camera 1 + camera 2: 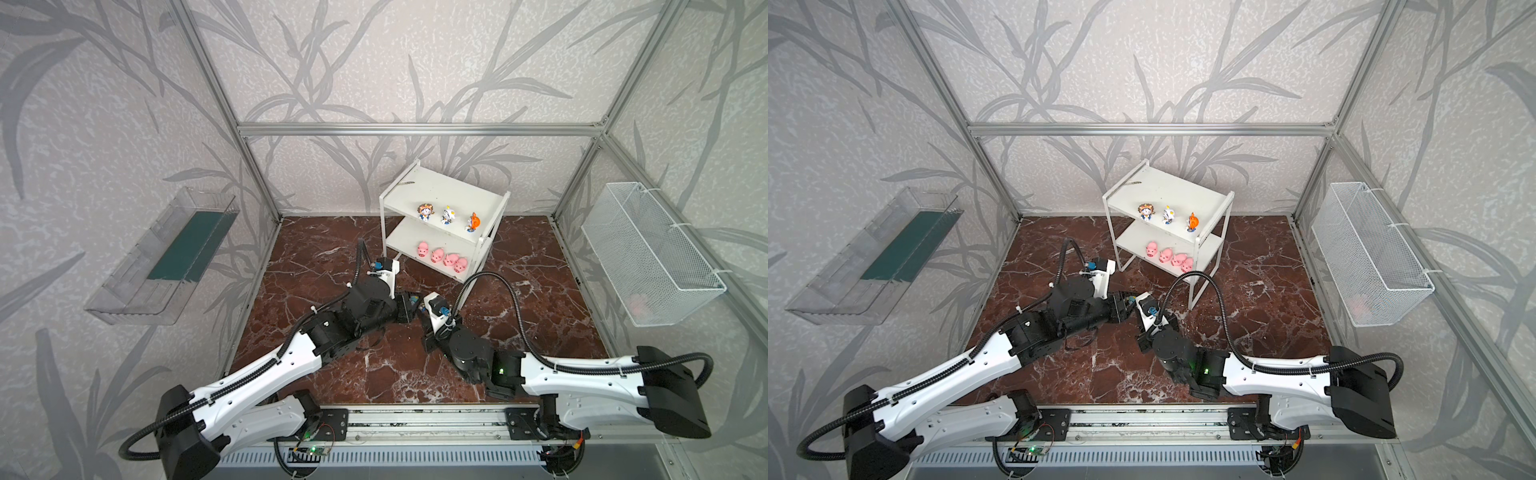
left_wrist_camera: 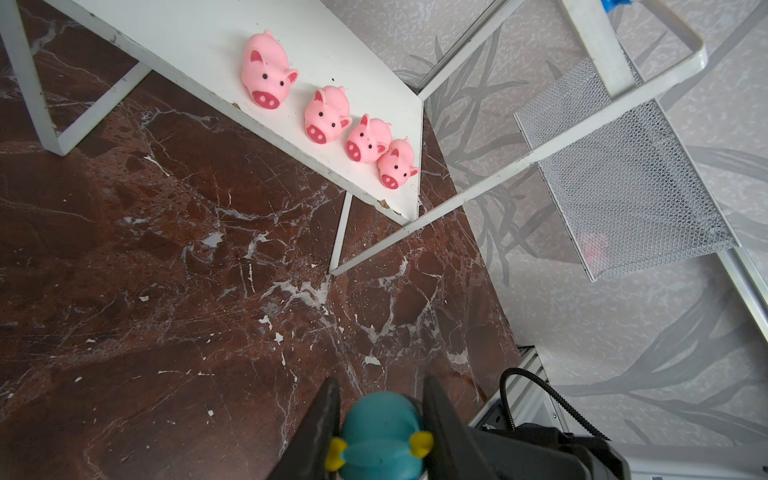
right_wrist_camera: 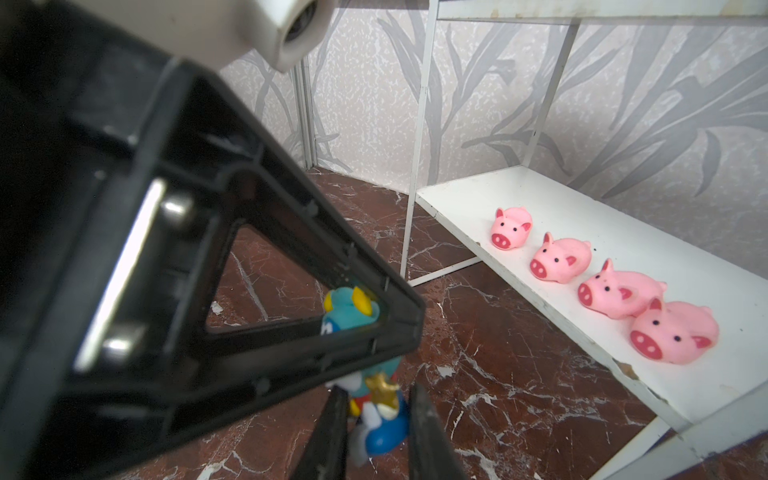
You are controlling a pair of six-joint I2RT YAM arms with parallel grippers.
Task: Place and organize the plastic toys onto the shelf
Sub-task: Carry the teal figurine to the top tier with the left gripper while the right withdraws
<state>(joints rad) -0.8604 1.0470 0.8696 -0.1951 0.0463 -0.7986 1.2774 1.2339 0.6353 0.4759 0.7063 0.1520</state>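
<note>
Teal-capped figurine [image 2: 380,436]: between both arms, near the shelf [image 1: 440,187] front.
Right fingers [image 3: 336,419]: clamped on its blue body.
Left fingers [image 2: 328,411]: closed against its teal head.
Long axis: body to head, running from the right fingers to the left.

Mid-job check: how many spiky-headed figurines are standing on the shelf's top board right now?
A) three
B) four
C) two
A: only the brown-headed figurine, the white-gold figurine and the orange figurine stand on the top board. The teal figurine is not there.
</note>
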